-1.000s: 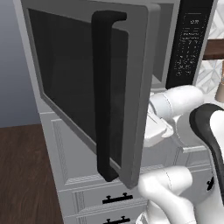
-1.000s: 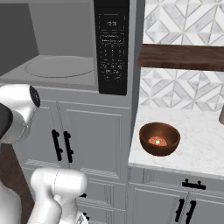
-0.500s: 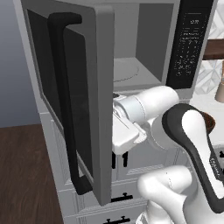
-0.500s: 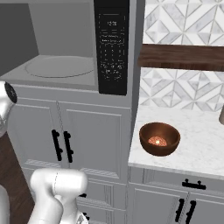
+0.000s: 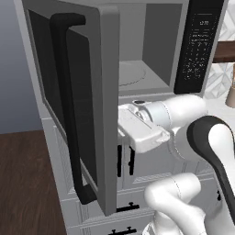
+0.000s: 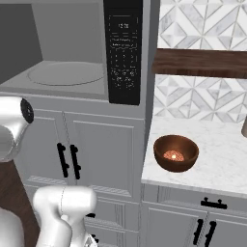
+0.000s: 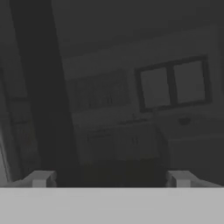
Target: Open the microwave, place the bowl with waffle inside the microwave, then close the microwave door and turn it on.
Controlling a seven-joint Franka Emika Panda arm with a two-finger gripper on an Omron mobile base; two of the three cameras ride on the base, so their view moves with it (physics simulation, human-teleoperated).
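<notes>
The microwave (image 5: pixel 156 55) stands open, with its pale cavity and round turntable (image 6: pixel 65 72) bare. The microwave door (image 5: pixel 106 114) is swung far out to the left, its black bar handle (image 5: pixel 69 105) facing outward. My gripper (image 7: pixel 110 179) is open; its fingertips (image 7: pixel 41 178) stand wide apart a little away from the inner side of the door's dark window, nothing between them. The white hand (image 5: pixel 140 131) sits just behind the door's edge, below the cavity. The copper-brown bowl (image 6: pixel 176 153) rests on the marble counter to the right, with the waffle (image 6: pixel 173 155) inside it.
The black control panel (image 6: pixel 123 50) runs down the microwave's right side. Grey cabinet doors (image 6: pixel 91 154) with black handles lie beneath it. A wooden shelf (image 6: pixel 202 62) hangs above the marble counter (image 6: pixel 217 164). A brown object (image 5: pixel 231 94) stands at the counter's far right.
The microwave door has swung further open to the left. My hand has followed it leftward, then backed off from its inner side. The bowl has not moved.
</notes>
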